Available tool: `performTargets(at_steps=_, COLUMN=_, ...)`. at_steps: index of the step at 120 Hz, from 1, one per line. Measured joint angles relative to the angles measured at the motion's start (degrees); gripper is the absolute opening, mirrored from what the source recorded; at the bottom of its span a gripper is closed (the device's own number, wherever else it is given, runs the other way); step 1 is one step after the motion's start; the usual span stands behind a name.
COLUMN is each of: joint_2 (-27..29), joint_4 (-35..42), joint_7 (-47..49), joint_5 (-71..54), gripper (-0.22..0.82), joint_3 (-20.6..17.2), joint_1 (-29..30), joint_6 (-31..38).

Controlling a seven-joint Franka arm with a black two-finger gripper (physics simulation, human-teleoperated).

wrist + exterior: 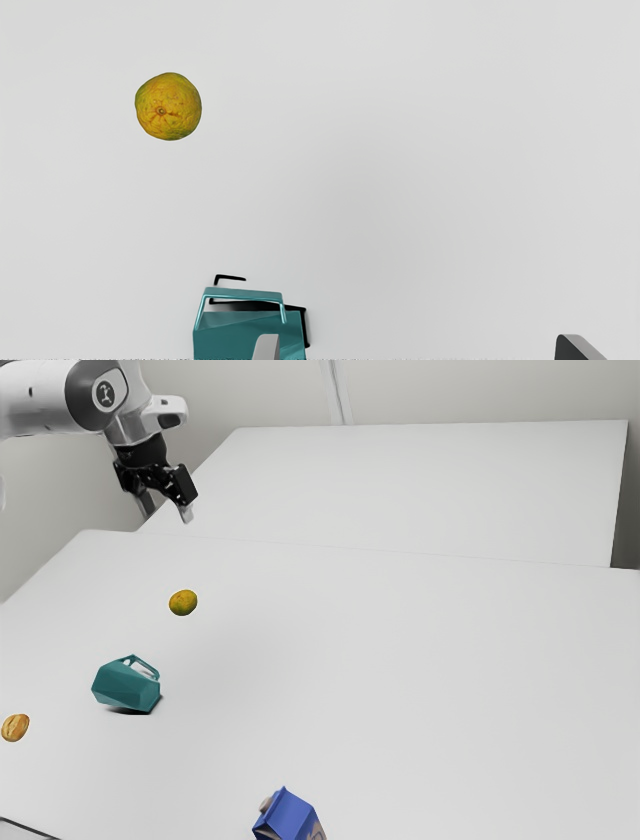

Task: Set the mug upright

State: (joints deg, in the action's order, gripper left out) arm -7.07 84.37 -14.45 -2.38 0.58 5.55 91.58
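My gripper (186,500) hangs in the air at the upper left of the exterior view, well away from the mug. A teal faceted mug (126,686) lies on its side on the white table, its handle raised on the side toward the orange fruit. In the wrist view my gripper (417,347) is open, its two fingers wide apart with nothing held. One fingertip overlaps part of the mug (240,337) there, and the mug's lower part is cut off by the picture's edge.
On the white table (400,660), a yellow-green fruit (183,602) lies beyond the mug, also seen as the round fruit (168,106) in the wrist view. An orange-brown item (15,727) is at the exterior view's left edge, a blue carton (288,818) at its bottom.
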Motion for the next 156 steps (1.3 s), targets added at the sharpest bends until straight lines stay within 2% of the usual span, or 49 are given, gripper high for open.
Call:
performTargets(at_steps=48, joint_2=1.18, joint_4=1.92, joint_7=1.96, joint_5=0.20, gripper=0.60, joint_3=0.26, joint_1=-0.32, joint_6=-0.99)
performTargets(at_steps=56, joint_2=1.58, joint_4=2.07, joint_7=1.48, joint_5=2.03, gripper=0.60, joint_3=2.04, joint_1=-0.46, joint_6=-1.88)
performTargets(at_steps=66, joint_2=1.72, joint_4=2.31, joint_7=-0.32, joint_5=6.74, gripper=0.60, joint_3=7.30, joint_1=-0.35, joint_6=-3.40)
performTargets(at_steps=73, joint_2=1.83, joint_4=2.69, joint_7=-1.75, joint_5=9.33, gripper=0.60, joint_3=9.71, joint_1=1.49, joint_6=-4.44)
performTargets(at_steps=84, joint_2=1.91, joint_4=2.85, joint_7=-4.42, joint_5=12.21, gripper=0.60, joint_3=10.85, joint_1=4.73, joint_6=-5.65)
performTargets(at_steps=104, joint_2=-0.50, joint_4=2.69, joint_7=-10.64, joint_5=18.18, gripper=0.60, joint_3=10.99, joint_1=10.39, joint_6=-6.86)
performTargets(at_steps=127, joint_2=-7.27, joint_4=2.72, joint_7=-18.16, joint_5=23.80, gripper=0.60, joint_3=10.91, joint_1=20.06, joint_6=-8.03)
performTargets(at_steps=156, joint_2=-8.63, joint_4=10.26, joint_7=-25.76, joint_5=27.68, gripper=0.60, joint_3=11.00, joint_1=25.90, joint_6=-7.90)
